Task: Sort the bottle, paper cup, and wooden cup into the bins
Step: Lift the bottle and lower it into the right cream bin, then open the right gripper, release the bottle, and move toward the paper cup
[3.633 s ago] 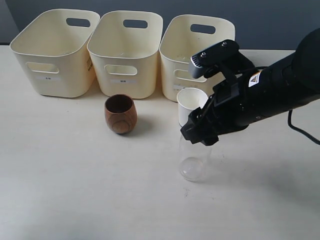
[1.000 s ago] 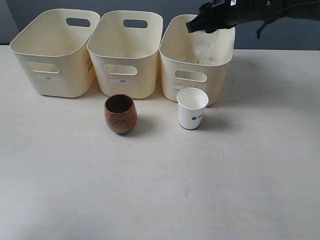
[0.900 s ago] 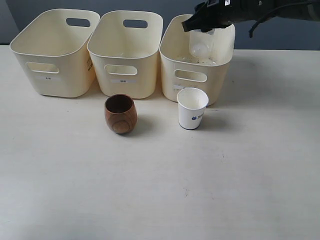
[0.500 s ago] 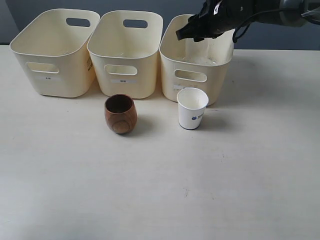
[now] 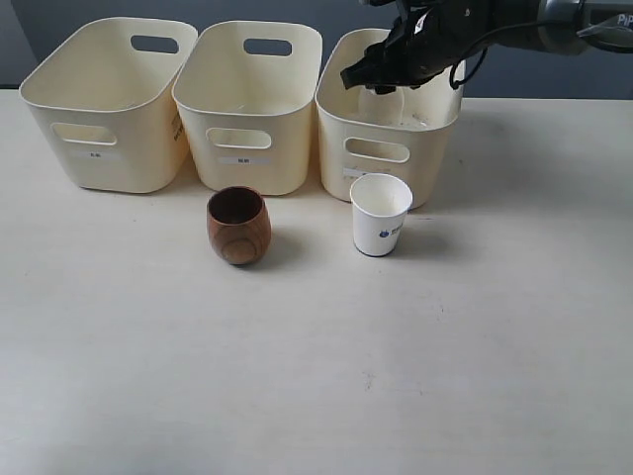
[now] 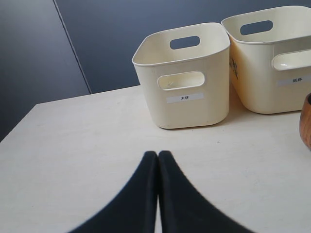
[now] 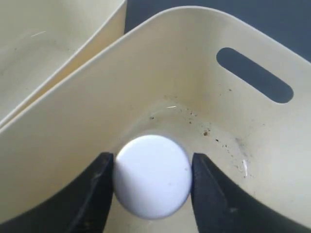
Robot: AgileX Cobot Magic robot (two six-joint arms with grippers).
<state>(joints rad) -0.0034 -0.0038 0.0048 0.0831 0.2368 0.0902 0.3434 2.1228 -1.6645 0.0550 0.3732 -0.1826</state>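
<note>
Three bins stand in a row on the table. The paper cup sits just before the right bin, the wooden cup before the middle bin. The bottle hangs inside the right bin.

The place looked like a robot test bench in a lab, not a home. A bare pale table stood before a plain dark blue-grey wall, and three identical cream bins with small printed labels sat in a neat row, while a black robot arm with cables reached over them.
</note>
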